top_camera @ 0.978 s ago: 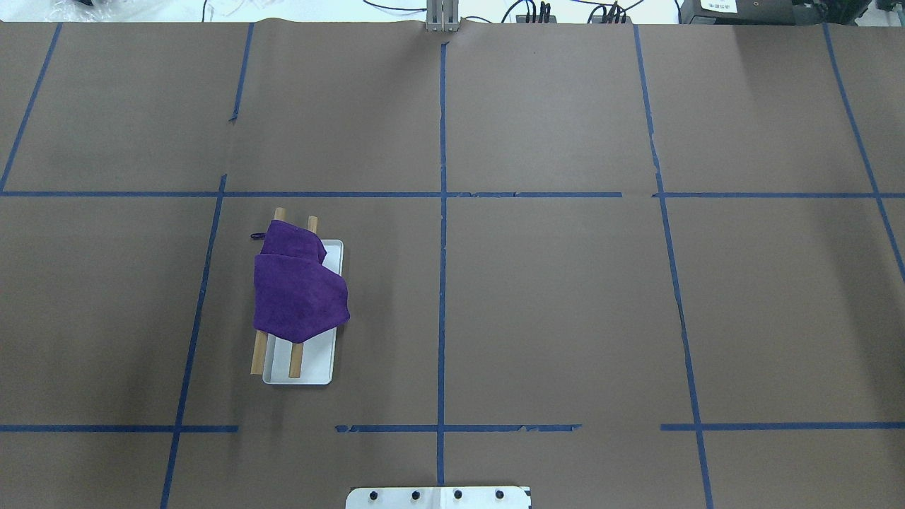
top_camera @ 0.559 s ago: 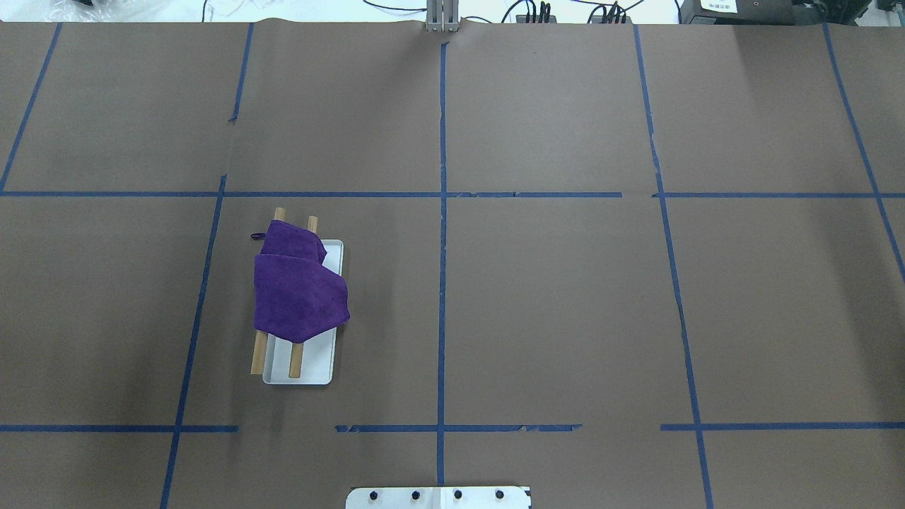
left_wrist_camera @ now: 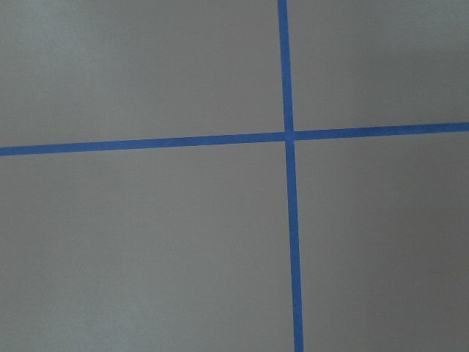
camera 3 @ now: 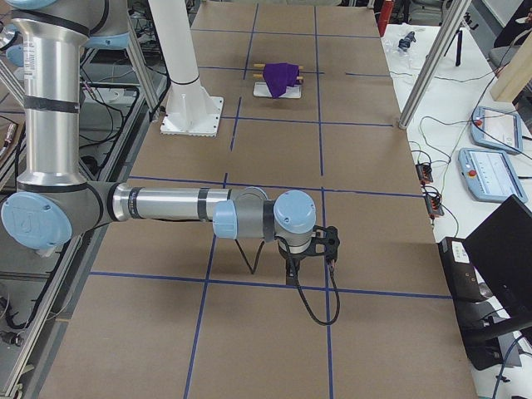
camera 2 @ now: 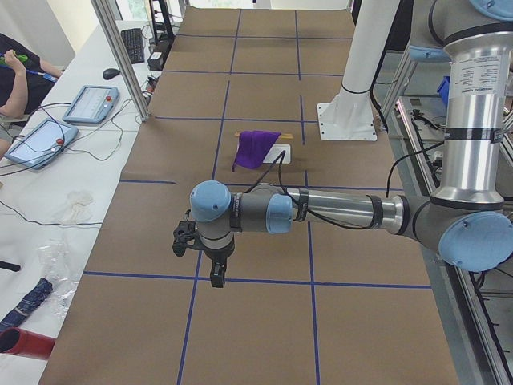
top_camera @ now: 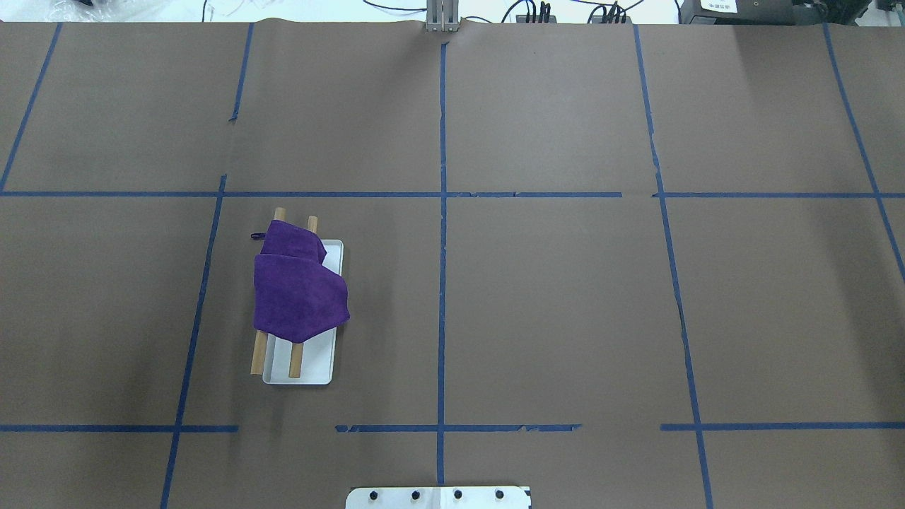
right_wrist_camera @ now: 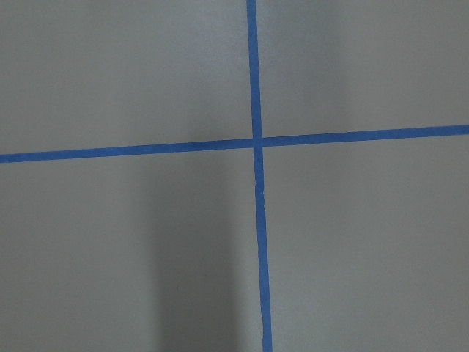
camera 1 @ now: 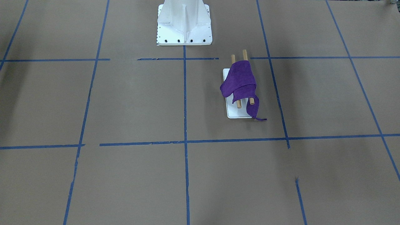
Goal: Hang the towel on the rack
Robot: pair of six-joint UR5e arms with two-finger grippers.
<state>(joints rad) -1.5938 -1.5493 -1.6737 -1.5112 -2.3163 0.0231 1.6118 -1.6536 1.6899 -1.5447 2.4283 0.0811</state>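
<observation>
A purple cloth towel draped the white-based wooden-dowel rack at nine o'clock. Of the left gripper and right gripper, I couldn't tell the spread.

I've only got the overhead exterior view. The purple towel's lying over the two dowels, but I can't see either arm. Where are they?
Observer: The left tool hangs above a tape crossing far out on the robot's left, well clear of the rack.
Operator: And the right one?
Observer: The right tool hangs above a tape crossing on the opposite side; open or shut, I cannot tell for either.
Operator: Is anything trailing off the rack?
Observer: In the front-facing view a tail of the towel drops past the base plate, and its tip seems to lie on the paper.
</observation>
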